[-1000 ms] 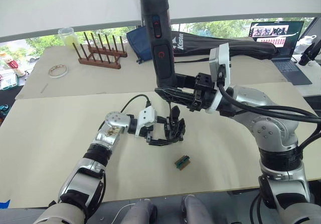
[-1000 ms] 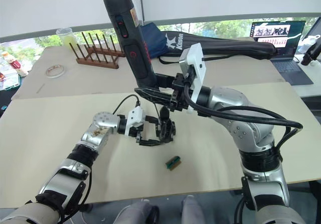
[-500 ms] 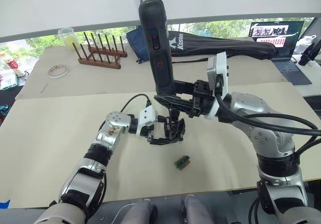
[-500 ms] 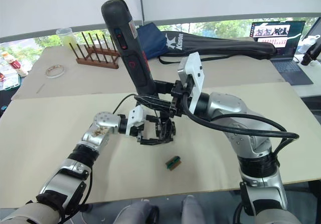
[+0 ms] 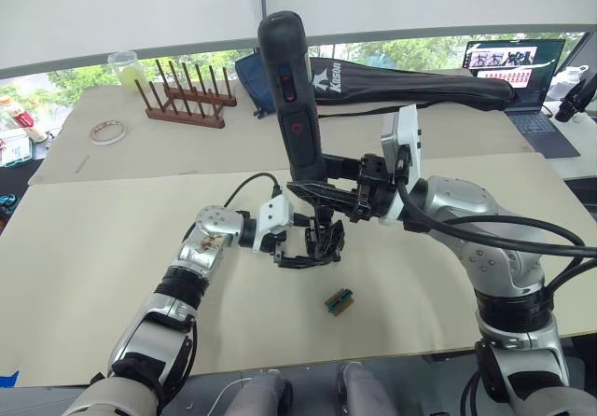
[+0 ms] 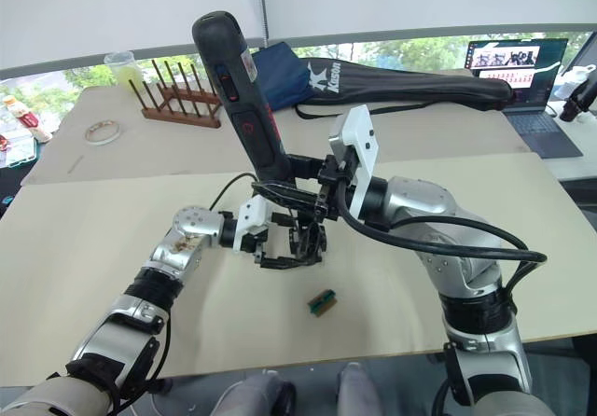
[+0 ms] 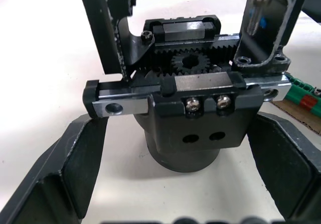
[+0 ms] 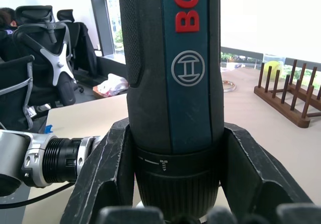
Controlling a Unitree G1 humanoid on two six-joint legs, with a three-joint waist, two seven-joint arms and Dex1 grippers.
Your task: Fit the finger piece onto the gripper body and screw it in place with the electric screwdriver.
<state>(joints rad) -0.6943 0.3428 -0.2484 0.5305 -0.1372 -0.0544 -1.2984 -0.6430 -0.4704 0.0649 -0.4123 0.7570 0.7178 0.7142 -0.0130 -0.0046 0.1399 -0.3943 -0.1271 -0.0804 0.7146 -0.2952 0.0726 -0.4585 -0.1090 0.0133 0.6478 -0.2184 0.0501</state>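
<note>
Two end effectors are being used at the middle of the beige table (image 5: 112, 267). The right end effector (image 5: 322, 190) is being kept closed around the lower barrel of the electric screwdriver (image 5: 289, 90), a thick black cylindrical tool with red and blue marks; in the right wrist view its black fingers (image 8: 108, 171) are being pressed against both sides of the barrel. The tool is being held nearly upright, tilted slightly, with its thin metal bit pointed down at the gripper body (image 5: 322, 241), a small black blocky mechanism standing on the table.

The left end effector (image 5: 303, 246) is being held around that mechanism; in the left wrist view its fingers (image 7: 70, 174) are being shown spread wide at either side of the round base, apart from it, so nothing is being firmly clamped. Two screw heads, a toothed rack and a small gear are being shown on the front face. The finger piece (image 7: 108, 28), a black tapered plastic part, is being seen standing up from the rail, apparently already fitted. A tiny green block (image 5: 339, 300) is lying near, unused.

Slippage is being risked: with the body unclamped, torque from the driver could spin or tip it. A tilted bit could also cam out of a screw head.
</note>
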